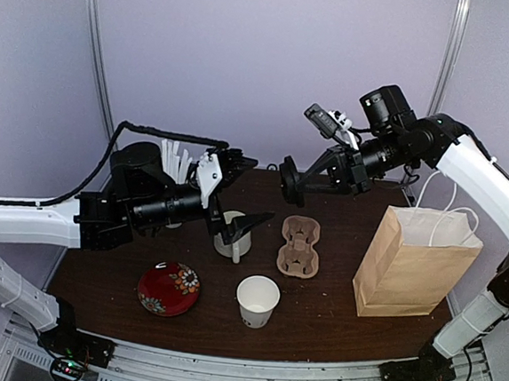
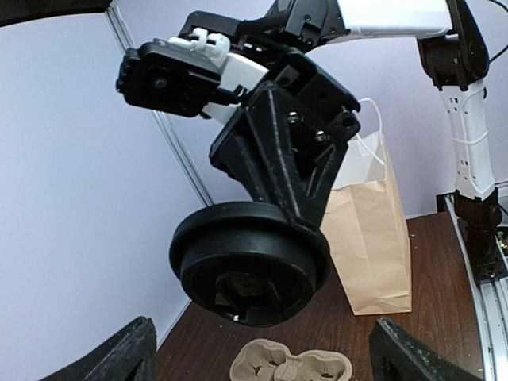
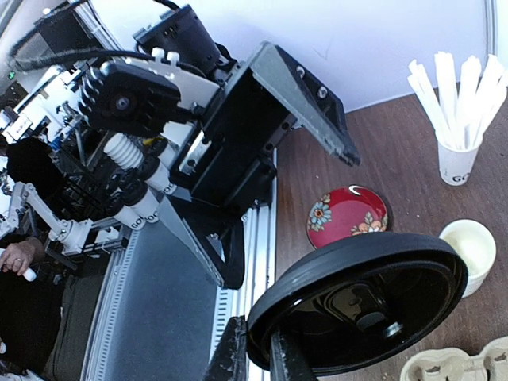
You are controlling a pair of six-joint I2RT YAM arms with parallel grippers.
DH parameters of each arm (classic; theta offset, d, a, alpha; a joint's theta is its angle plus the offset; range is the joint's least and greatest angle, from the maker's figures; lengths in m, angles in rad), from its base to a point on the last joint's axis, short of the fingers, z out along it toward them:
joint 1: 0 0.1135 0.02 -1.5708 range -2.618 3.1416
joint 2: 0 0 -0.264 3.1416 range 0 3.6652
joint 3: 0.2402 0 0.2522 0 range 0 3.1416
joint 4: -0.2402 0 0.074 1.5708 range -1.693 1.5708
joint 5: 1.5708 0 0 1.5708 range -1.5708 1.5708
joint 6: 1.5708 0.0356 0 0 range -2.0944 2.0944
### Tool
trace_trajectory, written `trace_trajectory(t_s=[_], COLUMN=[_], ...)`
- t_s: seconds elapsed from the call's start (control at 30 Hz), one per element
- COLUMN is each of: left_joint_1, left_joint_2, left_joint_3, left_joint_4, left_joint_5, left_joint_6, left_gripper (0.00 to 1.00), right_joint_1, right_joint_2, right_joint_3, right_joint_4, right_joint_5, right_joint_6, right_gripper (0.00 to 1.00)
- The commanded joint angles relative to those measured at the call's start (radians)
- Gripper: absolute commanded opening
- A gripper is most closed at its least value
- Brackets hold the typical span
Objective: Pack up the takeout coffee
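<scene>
Right pincer had the black lid clamped, left pincer hung wide apart, cup at 6 o'clock.

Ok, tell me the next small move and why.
Probably move the left claw to the black lid, to take it from the right claw: the lid hangs clamped in mid-air, the cup stands uncapped near the front edge, and the left claw is open, empty.

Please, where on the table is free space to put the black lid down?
Bare table lies between the paper cup and the paper bag, on the near side of the cup carrier. A narrower strip runs between carrier and bag. It is crowded around the white mug, where the left hand hangs open.
</scene>
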State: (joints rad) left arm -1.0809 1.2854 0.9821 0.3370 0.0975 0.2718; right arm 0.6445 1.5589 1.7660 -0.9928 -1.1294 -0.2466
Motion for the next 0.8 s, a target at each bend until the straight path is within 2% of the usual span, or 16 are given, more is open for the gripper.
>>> trace_trajectory(t_s=[0.0, 0.53, 0.77], left_joint_1=[-0.020, -0.021, -0.021], left_joint_2=[0.024, 0.119, 0.145], left_joint_3=[0.017, 0.081, 0.102], left_joint_4=[0.118, 0.208, 0.213], left_joint_5=[0.036, -0.015, -0.003], left_joint_6=[0.056, 0.037, 0.038], left_gripper=[0.98, 0.97, 0.91], right_joint_1=[0.003, 0.020, 0.024], right_joint_2=[-0.035, -0.036, -0.034], right_joint_3=[-0.015, -0.035, -0.037], right_joint_4=[0.092, 0.104, 0.123], right_joint_5=[-0.131, -0.169, -0.188], right_joint_6=[0.086, 0.102, 0.120], right_gripper=[0.11, 0.11, 0.11])
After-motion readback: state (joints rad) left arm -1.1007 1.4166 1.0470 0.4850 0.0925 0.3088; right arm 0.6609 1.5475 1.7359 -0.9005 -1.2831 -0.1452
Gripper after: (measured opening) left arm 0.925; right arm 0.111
